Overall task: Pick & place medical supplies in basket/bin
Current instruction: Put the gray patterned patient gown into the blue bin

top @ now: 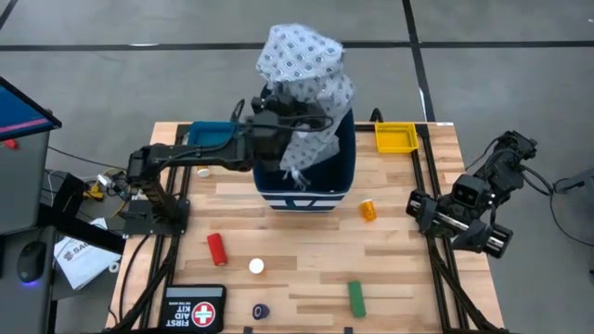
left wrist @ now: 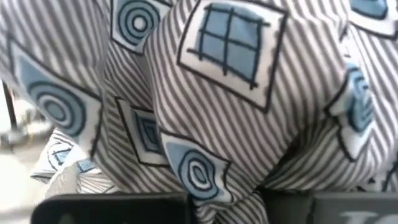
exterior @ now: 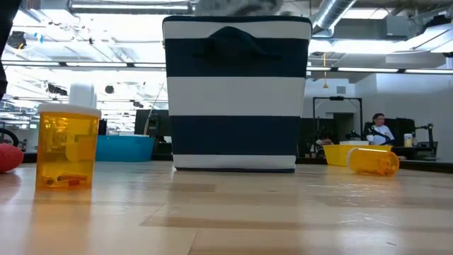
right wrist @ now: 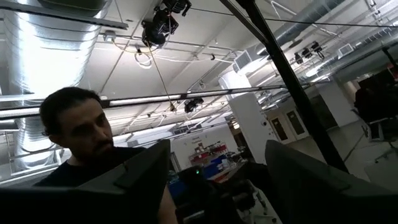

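Gown [top: 302,79], grey-patterned cloth, is hanging bunched above the open top of the tall dark blue bin [top: 339,176], which is standing toward the far side of the table [top: 306,250], between the teal tray [top: 212,135] and the yellow tray [top: 395,138]. The left gripper [top: 278,121] is reaching in from the left side over the bin and is clenching a fold of the cloth; the left wrist view is showing fabric pinched between its fingers and filling the frame. The lower folds and a white tie [top: 299,176] are already drooping into the bin, while the bulk is billowing above the rim. The step in hand appears to be the placing of the gown, with the lift done and the drop not yet made. The next move probably calls for lowering the gripper toward the opening so the bulk clears the rim, then releasing; cloth draped over the bin's edge could slide outside. The right gripper [top: 444,219] is waiting at the right edge of the table, jaws parted and holding nothing. Small items are lying loose on the table: an orange bottle [top: 368,209], a red cylinder [top: 216,248], a green cylinder [top: 355,297], a white bottle [top: 256,266] and a dark blue roll [top: 261,312].
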Tool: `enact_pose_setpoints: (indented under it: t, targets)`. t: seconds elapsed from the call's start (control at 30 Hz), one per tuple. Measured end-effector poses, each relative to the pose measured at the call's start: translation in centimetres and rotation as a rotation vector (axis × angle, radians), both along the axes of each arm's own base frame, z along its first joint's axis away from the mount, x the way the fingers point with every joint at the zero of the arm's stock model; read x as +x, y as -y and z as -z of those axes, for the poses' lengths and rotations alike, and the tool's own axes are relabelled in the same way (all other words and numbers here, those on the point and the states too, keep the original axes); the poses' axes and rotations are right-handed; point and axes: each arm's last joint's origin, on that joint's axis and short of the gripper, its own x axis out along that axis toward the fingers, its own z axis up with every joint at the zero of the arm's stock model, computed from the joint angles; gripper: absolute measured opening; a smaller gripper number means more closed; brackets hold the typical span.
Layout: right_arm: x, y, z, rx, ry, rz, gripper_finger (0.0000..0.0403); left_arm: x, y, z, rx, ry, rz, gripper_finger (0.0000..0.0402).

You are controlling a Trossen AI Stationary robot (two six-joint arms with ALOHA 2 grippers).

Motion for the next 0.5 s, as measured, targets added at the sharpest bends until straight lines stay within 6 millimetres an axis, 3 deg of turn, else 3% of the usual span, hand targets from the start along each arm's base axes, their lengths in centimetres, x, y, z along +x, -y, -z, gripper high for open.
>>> enact_pose_setpoints:
  t: [0.3,0.5]
  targets:
    - [-0.3,-0.3,0.0,-0.026,0.022,-0.008,0.0260,0.1,0.8,4.1,-0.194,0.027,0.048,0.0033]
    - [-0.5,-0.5,0.0,-0.026,0.023,-0.029,0.0260,0.0,-0.1,6.4,-0.312,0.012,0.095,0.0033]
